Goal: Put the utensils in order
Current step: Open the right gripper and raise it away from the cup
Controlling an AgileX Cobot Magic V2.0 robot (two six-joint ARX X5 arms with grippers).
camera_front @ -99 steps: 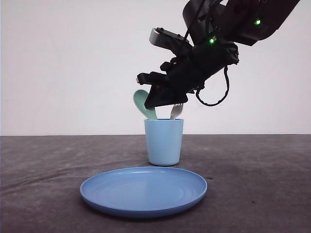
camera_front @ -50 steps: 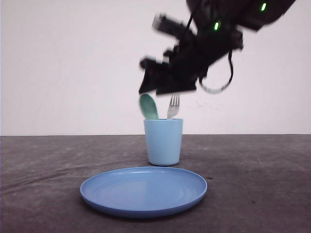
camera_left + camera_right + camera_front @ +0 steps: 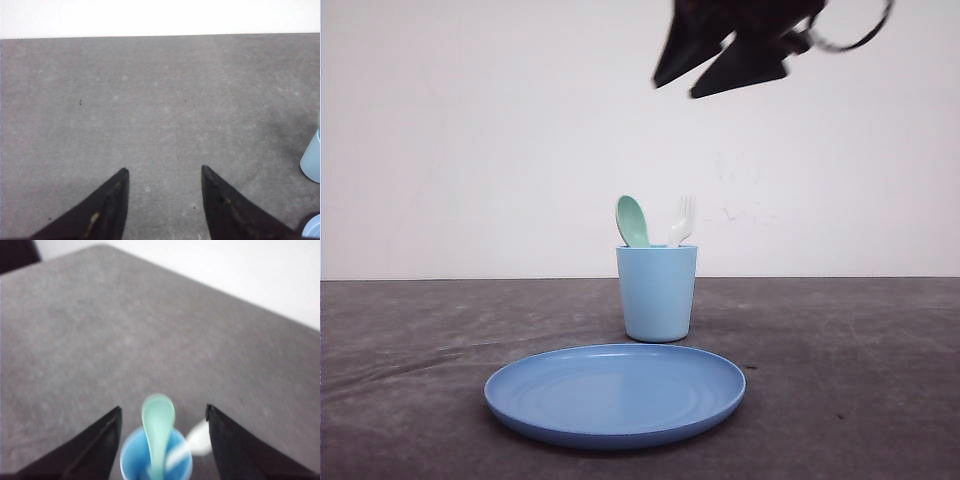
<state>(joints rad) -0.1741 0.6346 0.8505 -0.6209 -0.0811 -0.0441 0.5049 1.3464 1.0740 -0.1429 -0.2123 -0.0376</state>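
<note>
Spoon (image 3: 632, 220) and fork (image 3: 681, 222) stand loose in cup (image 3: 657, 292). My right gripper (image 3: 720, 72) hangs above, fingers apart, empty; left gripper (image 3: 163, 172) apart too. Risk: dipping back down tips cup w/ utensils.

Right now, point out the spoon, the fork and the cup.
mint-green spoon (image 3: 632, 221), front view, on its oval bowl.
white fork (image 3: 684, 218), front view, just below its tines.
light blue cup (image 3: 658, 293), front view, on its outer wall.

Spoon (image 3: 632, 221) left of fork (image 3: 681, 224), both in cup (image 3: 657, 293); plate (image 3: 615, 393) before cup, seemingly apart
</note>
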